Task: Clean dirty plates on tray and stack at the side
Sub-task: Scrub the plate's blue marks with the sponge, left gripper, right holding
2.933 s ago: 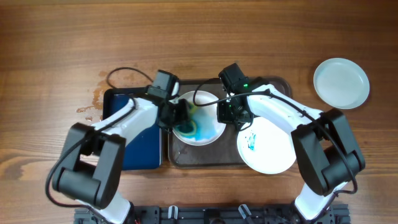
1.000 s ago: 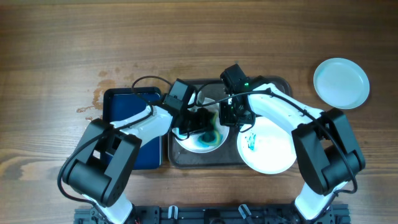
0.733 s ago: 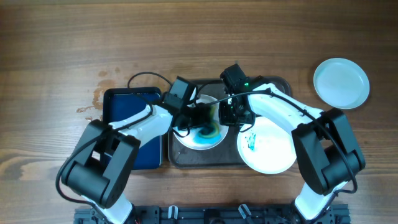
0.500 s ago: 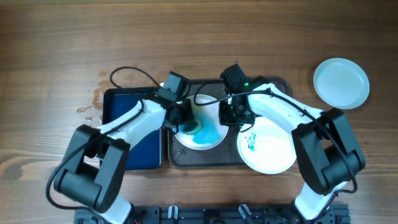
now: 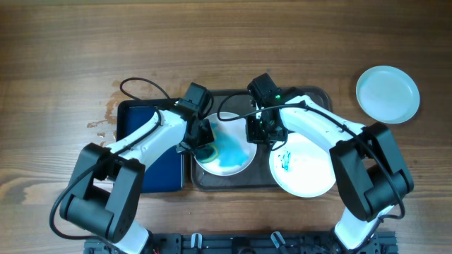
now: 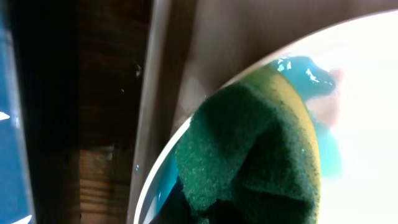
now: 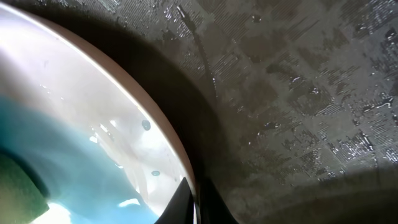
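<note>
A white plate [image 5: 229,147] smeared with teal lies in the tray [image 5: 311,94]. My left gripper [image 5: 203,143] is shut on a green and yellow sponge [image 6: 261,149] that presses on the plate's left side. My right gripper [image 5: 258,130] is shut on the plate's right rim [image 7: 171,149]. A second plate [image 5: 311,166] with a teal scribble [image 5: 285,161] rests over the tray's right end. A clean pale blue plate [image 5: 387,94] lies on the table at the far right.
A dark blue basin [image 5: 152,166] stands left of the tray, under my left arm. A wet patch [image 5: 106,116] marks the wood left of the basin. Cables loop behind both wrists.
My left gripper and the sponge swept from the plate's right to its left side, spreading teal over it. The right gripper has kept its hold on the rim.
</note>
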`<state>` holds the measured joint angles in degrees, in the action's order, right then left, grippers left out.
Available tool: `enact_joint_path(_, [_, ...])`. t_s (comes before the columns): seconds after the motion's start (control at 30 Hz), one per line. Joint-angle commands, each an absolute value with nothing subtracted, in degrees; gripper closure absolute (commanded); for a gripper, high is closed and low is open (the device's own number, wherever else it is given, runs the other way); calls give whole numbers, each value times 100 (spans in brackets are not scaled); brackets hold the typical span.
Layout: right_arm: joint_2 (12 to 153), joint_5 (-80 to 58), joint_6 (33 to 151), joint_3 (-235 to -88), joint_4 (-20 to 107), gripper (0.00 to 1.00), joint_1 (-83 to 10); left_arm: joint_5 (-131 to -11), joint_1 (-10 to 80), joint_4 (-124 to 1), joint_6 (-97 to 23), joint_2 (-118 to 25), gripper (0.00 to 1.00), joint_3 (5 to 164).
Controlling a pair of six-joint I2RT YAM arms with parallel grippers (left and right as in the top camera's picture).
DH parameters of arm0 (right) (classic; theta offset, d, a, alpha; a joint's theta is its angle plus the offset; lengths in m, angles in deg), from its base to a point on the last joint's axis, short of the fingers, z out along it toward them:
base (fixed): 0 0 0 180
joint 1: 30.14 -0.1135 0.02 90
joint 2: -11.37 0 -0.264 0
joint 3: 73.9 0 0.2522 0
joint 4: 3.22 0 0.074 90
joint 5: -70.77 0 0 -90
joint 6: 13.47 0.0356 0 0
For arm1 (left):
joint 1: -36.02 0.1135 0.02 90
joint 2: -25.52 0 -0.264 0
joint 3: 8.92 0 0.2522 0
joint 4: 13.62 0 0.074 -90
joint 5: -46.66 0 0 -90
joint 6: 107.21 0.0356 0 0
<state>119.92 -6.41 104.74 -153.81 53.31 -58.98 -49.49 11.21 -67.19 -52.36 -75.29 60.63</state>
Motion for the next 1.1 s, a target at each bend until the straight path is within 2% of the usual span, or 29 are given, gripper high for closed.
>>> enact_joint_path(0.0, [12189,-1174,10509,-15281,5412,95,-5824,-5955,1263,-6887,-4279,-7993,96,5521])
enact_joint_path(0.2, [12189,-1174,10511,-15281,5416,95,-5824,-8101,1263,-5948,-3875,-7993,96,5521])
enact_joint_path(0.3, [12189,-1174,10511,-15281,5423,95,-5824,-8798,1263,-5441,-3886,-7993,96,5521])
enact_joint_path(0.6, [12189,-1174,10518,-15281,5412,95,-5824,-9177,1263,-4151,-4513,-7993,96,5521])
enact_joint_path(0.7, [12189,-1174,10515,-15281,5416,96,-5824,-9039,1271,-3648,-4629,-7993,96,5521])
enact_joint_path(0.8, [12189,-1172,10515,-15281,5425,96,-5824,-8322,1322,-3659,-4708,-7993,96,5521])
enact_joint_path(1.07, [12189,-1174,10498,-15281,5431,96,-5824,-6104,1615,-5161,-4708,-7993,96,5521])
